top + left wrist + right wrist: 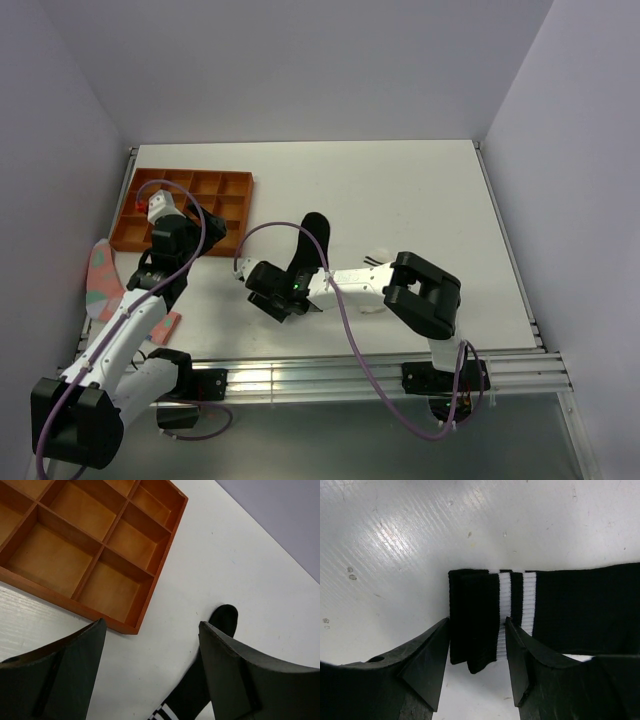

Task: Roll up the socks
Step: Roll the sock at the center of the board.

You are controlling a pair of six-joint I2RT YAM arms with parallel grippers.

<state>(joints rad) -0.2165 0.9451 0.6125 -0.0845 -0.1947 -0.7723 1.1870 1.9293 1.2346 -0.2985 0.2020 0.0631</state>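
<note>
The black sock (308, 245) with two white cuff stripes lies lengthwise mid-table, toe toward the far side. In the right wrist view its cuff (475, 620) is folded over on itself. My right gripper (477, 645) straddles that fold, jaws narrowed against the fabric; it also shows in the top view (275, 297). The white sock (377, 258) peeks out beside the right forearm, mostly hidden. My left gripper (208, 232) is open and empty above the table. Through its fingers I see the black sock (197, 690) in the left wrist view.
An orange compartment tray (190, 176) sits at the back left, its corner (160, 565) close to the left gripper. A pink fabric piece with teal patches (100, 282) lies at the table's left edge. Walls close in the left, far and right sides.
</note>
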